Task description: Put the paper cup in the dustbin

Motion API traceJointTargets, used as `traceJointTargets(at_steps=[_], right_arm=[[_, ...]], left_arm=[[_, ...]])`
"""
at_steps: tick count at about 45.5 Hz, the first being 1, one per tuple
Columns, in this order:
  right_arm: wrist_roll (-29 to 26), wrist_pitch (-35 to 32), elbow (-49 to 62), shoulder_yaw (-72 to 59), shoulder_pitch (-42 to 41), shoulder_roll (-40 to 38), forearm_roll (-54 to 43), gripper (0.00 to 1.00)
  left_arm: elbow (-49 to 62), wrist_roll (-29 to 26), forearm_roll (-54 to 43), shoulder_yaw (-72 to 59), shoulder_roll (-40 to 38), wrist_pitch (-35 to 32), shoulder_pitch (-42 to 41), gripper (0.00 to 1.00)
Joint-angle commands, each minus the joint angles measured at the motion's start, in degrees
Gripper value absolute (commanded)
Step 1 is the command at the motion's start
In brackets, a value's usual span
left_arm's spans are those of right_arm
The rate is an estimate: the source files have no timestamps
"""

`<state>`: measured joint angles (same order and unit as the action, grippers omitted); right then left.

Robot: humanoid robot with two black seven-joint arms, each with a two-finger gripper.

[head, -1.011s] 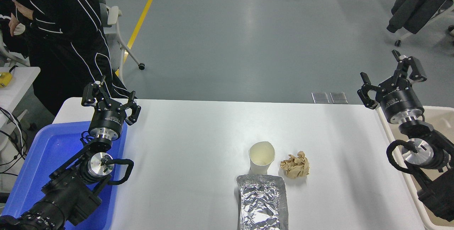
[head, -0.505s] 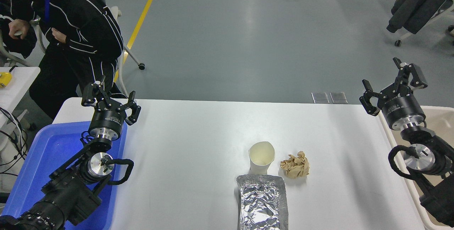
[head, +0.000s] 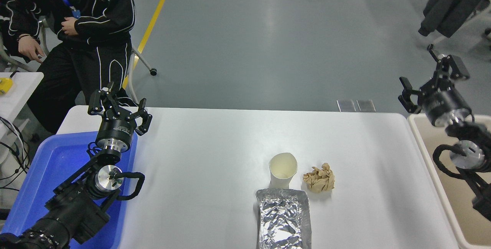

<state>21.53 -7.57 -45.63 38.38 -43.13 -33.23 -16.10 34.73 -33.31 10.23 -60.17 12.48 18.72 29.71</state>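
Observation:
The white paper cup stands upright on the white table, right of the middle, mouth up. The beige dustbin stands at the table's right edge, partly hidden by my right arm. My right gripper is open and empty, raised above the bin's far corner, well to the right of the cup. My left gripper is open and empty, parked at the lower left over the blue tray.
A crumpled tan paper ball lies just right of the cup. A silver foil pouch sits just in front of the cup. A blue plastic tray fills the table's left end. A person sits at the far left.
My right gripper has moved up and to the right, out over the dustbin's far corner. The person at the far left has shifted and straightened. The cup has not moved.

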Motion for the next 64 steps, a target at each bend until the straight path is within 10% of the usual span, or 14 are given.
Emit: traceJointTargets(at_steps=[1, 31, 64], right_arm=[[-0.08, 0.28, 2.38, -33.42, -20.04, -2.89, -0.25, 0.99], [0.09, -2.89, 2.03, -72.12, -47.30, 17.14, -8.24, 0.99], [0.18, -3.33, 9.24, -84.08, -38.53, 33.23, -25.48, 0.99]], left_arm=[[-0.02, 0.00, -0.04, -0.03, 0.00, 0.00, 0.00, 1.00], [0.07, 0.00, -0.04, -0.03, -0.09, 0.00, 0.00, 1.00], [0.07, 0.00, -0.04, -0.03, 0.00, 0.00, 0.00, 1.00]])
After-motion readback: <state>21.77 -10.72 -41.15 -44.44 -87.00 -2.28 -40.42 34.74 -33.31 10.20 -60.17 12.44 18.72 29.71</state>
